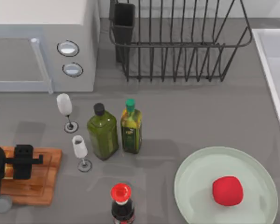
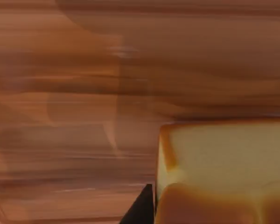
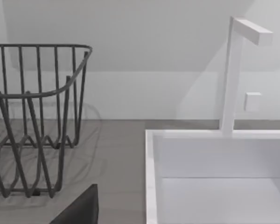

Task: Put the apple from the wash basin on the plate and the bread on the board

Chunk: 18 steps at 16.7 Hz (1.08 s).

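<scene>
At the table's near left, my left claw (image 1: 22, 161) hangs over the board (image 1: 37, 186) with the bread (image 2: 224, 172) close beneath; its opening I cannot tell. Near right, the apple (image 1: 227, 190) lies on the plate (image 1: 196, 177).

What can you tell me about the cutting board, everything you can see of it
The board is a rectangular brown wooden slab with clear grain and a groove running near its edge. It lies flat on the grey table at the top view's lower left, partly covered by the left gripper above it. In the left wrist view its streaked wood grain sits close under the camera, and the bread, golden-brown with a paler side, appears to rest on it.
</scene>
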{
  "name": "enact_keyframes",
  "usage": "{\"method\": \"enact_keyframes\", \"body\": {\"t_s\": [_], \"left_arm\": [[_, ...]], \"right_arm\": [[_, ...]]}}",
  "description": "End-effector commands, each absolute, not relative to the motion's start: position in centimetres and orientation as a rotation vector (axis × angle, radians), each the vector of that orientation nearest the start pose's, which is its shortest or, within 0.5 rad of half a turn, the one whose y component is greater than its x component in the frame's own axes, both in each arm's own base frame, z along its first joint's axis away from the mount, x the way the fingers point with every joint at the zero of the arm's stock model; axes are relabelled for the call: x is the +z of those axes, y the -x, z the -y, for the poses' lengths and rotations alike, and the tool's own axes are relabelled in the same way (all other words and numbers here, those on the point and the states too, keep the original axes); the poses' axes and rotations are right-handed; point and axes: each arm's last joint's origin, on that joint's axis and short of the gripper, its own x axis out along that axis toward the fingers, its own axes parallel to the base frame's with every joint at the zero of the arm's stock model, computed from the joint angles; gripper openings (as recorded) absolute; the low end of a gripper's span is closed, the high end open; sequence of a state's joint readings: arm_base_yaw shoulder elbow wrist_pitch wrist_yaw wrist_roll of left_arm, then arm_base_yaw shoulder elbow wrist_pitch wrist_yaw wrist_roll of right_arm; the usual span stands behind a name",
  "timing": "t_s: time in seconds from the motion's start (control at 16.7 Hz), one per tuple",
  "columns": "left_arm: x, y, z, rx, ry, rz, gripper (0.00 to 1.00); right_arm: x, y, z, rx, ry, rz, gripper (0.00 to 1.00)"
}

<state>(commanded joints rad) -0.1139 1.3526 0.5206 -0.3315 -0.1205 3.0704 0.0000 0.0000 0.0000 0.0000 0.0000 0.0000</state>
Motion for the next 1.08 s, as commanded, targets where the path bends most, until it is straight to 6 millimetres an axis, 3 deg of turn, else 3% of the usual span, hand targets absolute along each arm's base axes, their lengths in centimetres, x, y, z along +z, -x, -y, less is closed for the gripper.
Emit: {"method": "enact_keyframes", "body": {"t_s": [0.3, 0.9, 1.08], "left_arm": [[12.59, -21.59, 2.11, 1.678, 2.576, 0.071, 0.98], [12.61, -21.59, 2.12, 1.677, 2.577, 0.070, 1.00], [13.45, -21.42, 2.11, 1.630, 2.666, 0.124, 1.00]], "right_arm": [[16.00, -10.57, 0.12, 0.000, 0.000, 0.000, 1.00], [16.00, -10.57, 0.12, 0.000, 0.000, 0.000, 1.00], [16.00, -10.57, 0.12, 0.000, 0.000, 0.000, 1.00]]}}
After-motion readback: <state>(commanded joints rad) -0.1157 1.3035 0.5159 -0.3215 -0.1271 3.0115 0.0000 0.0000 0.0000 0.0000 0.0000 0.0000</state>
